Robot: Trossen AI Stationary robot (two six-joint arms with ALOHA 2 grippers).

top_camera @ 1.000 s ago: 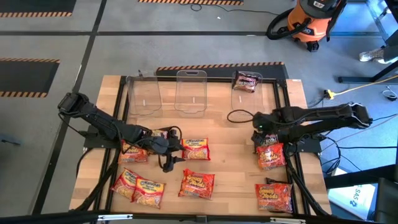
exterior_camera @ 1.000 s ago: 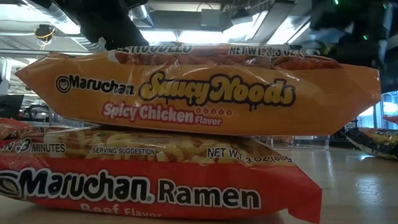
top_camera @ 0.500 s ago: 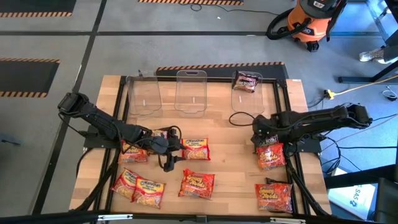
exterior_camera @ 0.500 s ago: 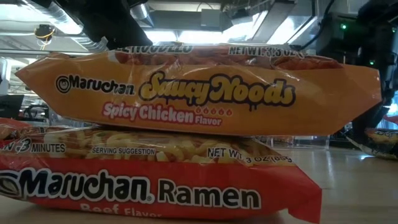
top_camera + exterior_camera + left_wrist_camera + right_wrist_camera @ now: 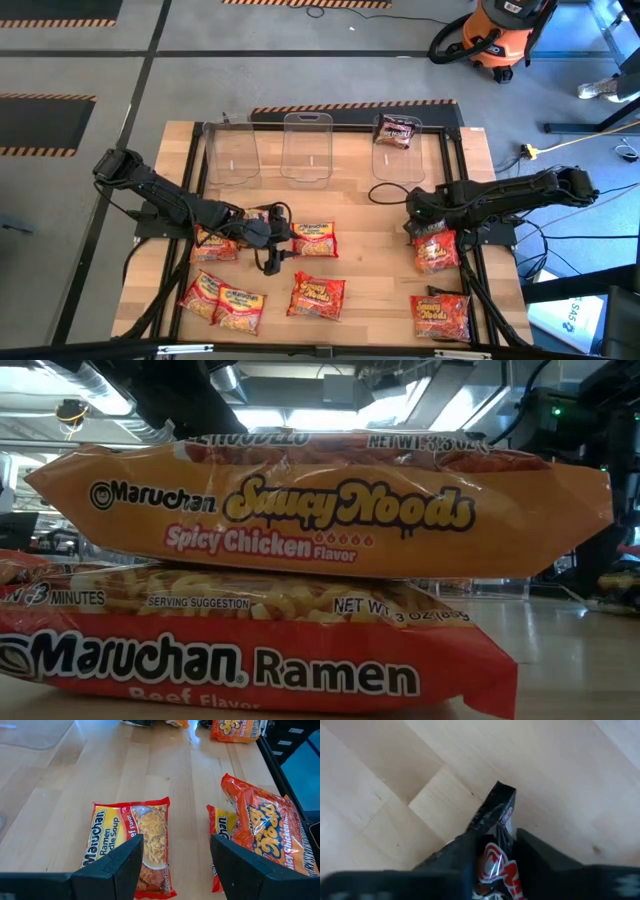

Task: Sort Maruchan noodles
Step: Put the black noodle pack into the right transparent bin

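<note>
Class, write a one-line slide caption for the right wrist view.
Right claw pinching the edge of a dark noodle packet above the wooden table.

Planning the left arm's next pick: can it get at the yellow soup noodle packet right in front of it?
Probably yes. The left gripper is open and hangs just over the yellow packet, which lies flat on bare table with nothing on top.

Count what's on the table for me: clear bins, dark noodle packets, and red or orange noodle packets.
Clear bins: 3
Dark packets: 3, one in the rightmost bin, one in the right gripper, one partly under the front right red packet
Red or orange packets: 7 seen from above; stacks may hide more
Total: at least 13
</note>
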